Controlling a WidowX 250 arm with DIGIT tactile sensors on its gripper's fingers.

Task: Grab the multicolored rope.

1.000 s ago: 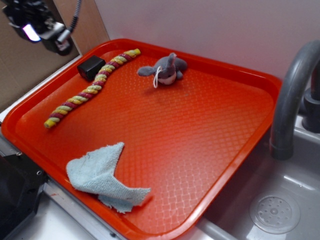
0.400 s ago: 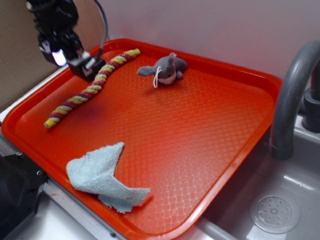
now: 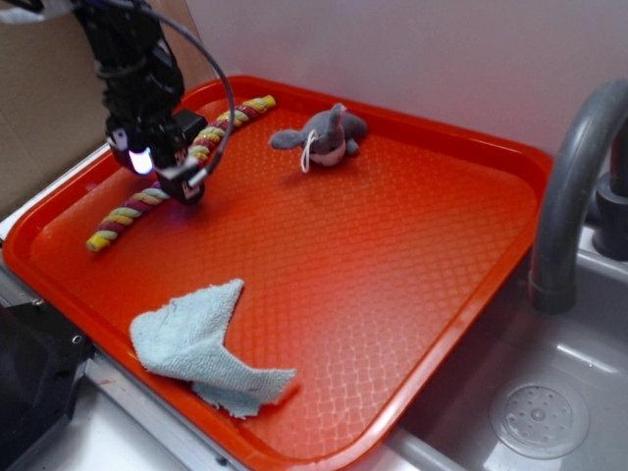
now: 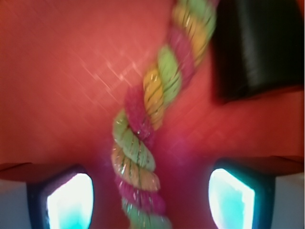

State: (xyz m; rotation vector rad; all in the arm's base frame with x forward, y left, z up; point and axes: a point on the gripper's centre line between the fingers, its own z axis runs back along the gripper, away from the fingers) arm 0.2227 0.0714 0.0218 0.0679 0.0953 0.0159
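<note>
Within the last second the pincer [image 3: 182, 182] has been brought down from above the tray's far left corner to the middle of the multicolored rope [image 3: 128, 208], which lies along the left edge of the red tray [image 3: 392, 255]. In the wrist view the rope [image 4: 143, 143] is seen between the open fingers [image 4: 71, 200], not yet gripped. Closing appears to be the remaining step. A black block [image 4: 257, 47] lies just beside the rope.

you're at a kitchen sink: grey faucet [image 3: 574, 196], steel basin with drain [image 3: 539, 420], red tray [image 3: 412, 294] alongside.
</note>
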